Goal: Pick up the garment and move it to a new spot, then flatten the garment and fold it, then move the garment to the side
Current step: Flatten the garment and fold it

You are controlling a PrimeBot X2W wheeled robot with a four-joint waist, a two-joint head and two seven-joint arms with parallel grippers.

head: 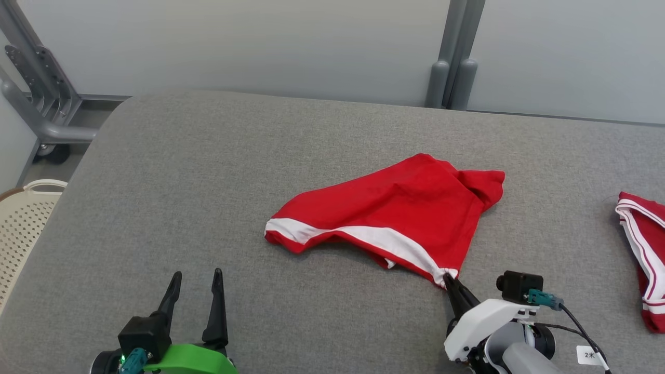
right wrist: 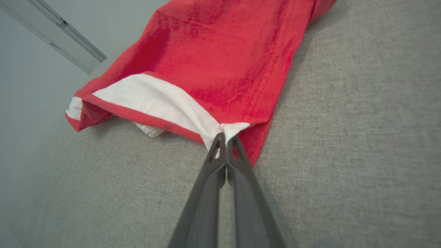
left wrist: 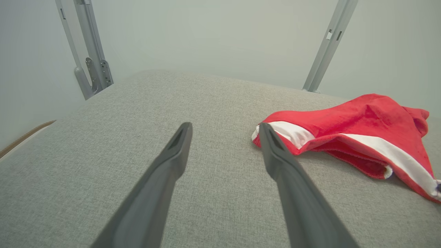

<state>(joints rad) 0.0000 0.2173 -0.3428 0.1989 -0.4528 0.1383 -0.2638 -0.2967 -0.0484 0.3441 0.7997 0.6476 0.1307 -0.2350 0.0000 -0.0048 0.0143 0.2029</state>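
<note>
The garment is showing as matt red cloth with a white band. Under it the table is wearing coarse grey woven fabric. At the garment's hem the right gripper is looking like matt dark plastic. Behind the garment, posts are showing smooth grey metal.

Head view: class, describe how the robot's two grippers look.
The left gripper has two long, dark, tapering fingers on a bright green body. The right gripper has the same fingers on a white shell, with a small black camera, teal plug, black cable and white tag.
</note>
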